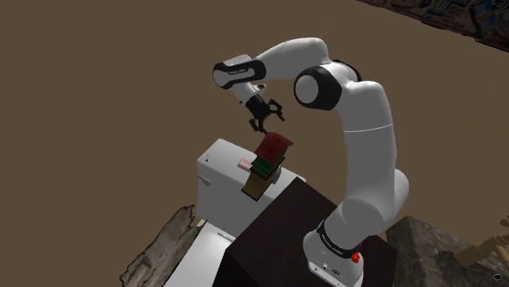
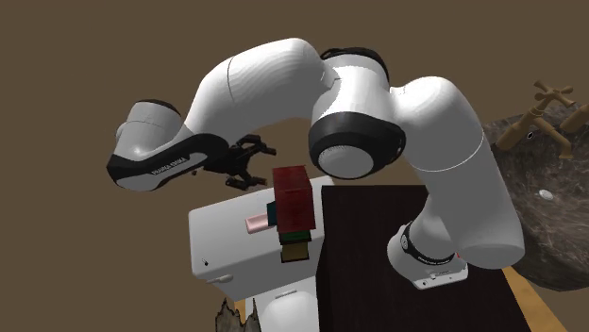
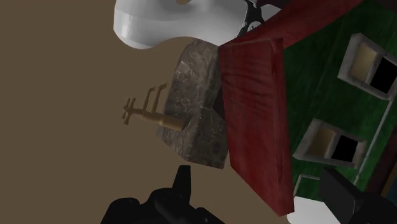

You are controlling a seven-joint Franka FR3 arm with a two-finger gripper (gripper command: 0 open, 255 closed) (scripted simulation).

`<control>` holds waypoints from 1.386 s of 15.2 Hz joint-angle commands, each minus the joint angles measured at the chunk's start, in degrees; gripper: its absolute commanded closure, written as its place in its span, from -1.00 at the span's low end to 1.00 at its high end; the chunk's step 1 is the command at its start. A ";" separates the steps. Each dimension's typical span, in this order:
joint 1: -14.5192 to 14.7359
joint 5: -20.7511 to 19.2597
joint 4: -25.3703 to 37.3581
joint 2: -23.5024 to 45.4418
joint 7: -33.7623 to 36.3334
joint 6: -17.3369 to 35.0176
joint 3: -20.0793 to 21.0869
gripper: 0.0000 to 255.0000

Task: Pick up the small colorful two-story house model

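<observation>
The house model (image 1: 267,159) has a red roof, green walls with pale-framed windows, a tan base and a pink piece at its side. It rests at the edge of a white box (image 1: 219,178) beside the dark stand (image 1: 281,236). My gripper (image 1: 263,119) hangs just above the roof, open and apart from it. In the second exterior view the gripper (image 2: 244,162) sits up and to the left of the house (image 2: 293,200). In the wrist view the red roof (image 3: 257,114) reaches between the spread fingers (image 3: 183,183) of the gripper (image 3: 264,191), untouched.
A grey rock (image 2: 552,189) with a brass tap (image 2: 543,106) lies to the right of the stand (image 2: 378,236); it also appears past the house as rock (image 3: 198,108) and tap (image 3: 143,116). More rock (image 1: 167,240) lies below the white box.
</observation>
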 commanded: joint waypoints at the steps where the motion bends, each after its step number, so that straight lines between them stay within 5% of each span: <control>1: -0.09 0.27 0.43 1.39 0.74 0.06 -0.28 -1.00; 8: -0.22 0.72 -0.18 3.15 1.43 2.37 -0.21 -1.00; 9: -0.24 0.69 -0.26 3.08 1.40 2.39 -0.22 1.00; 21: -0.14 0.43 0.18 1.97 0.99 0.87 -0.26 1.00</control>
